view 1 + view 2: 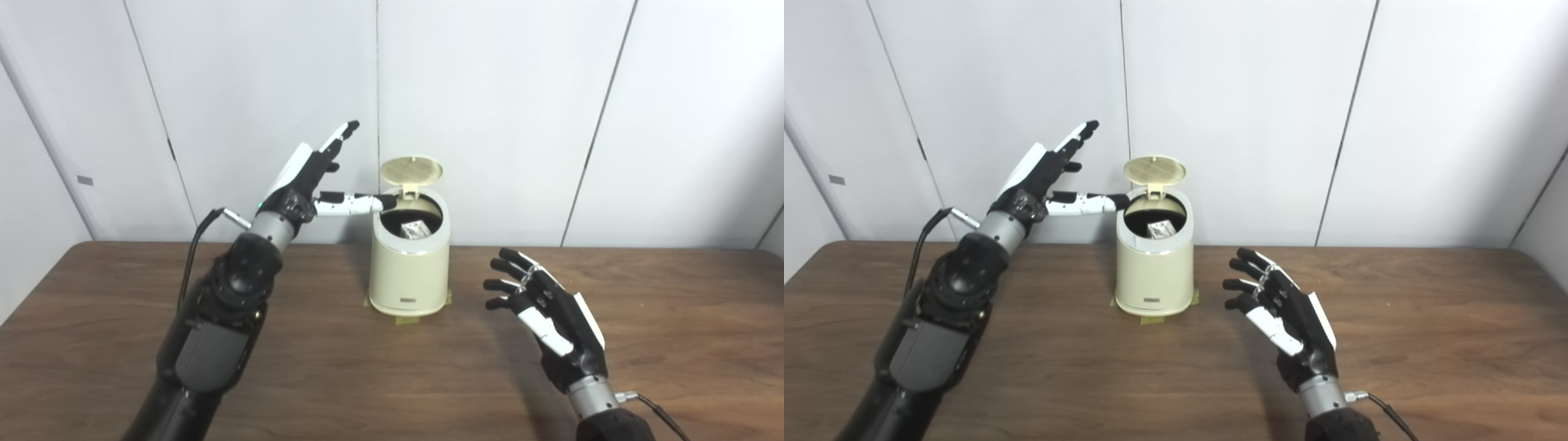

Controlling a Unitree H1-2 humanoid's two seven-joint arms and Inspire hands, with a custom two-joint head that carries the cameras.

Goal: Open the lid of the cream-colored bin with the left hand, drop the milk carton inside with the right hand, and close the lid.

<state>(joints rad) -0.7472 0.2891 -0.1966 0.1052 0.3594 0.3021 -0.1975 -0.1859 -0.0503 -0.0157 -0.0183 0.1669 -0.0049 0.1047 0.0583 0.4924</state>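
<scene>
Currently our right hand (pixel 548 312) hovers splayed and empty over the brown wooden table (pixel 674 318). Farther back, the milk carton (pixel 415 229) lies inside the round cream-colored plastic bin (pixel 409 269), hinged lid (pixel 411 171) upright; our left hand (pixel 312 180) is spread wide, thumb at the rim.

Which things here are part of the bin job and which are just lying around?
Part of the job:
cream-colored bin
lid, standing open
milk carton, inside the bin
left robot hand, thumb at the bin's rim
right robot hand, open, holding nothing

Just there:
table
tape under the bin's base
</scene>
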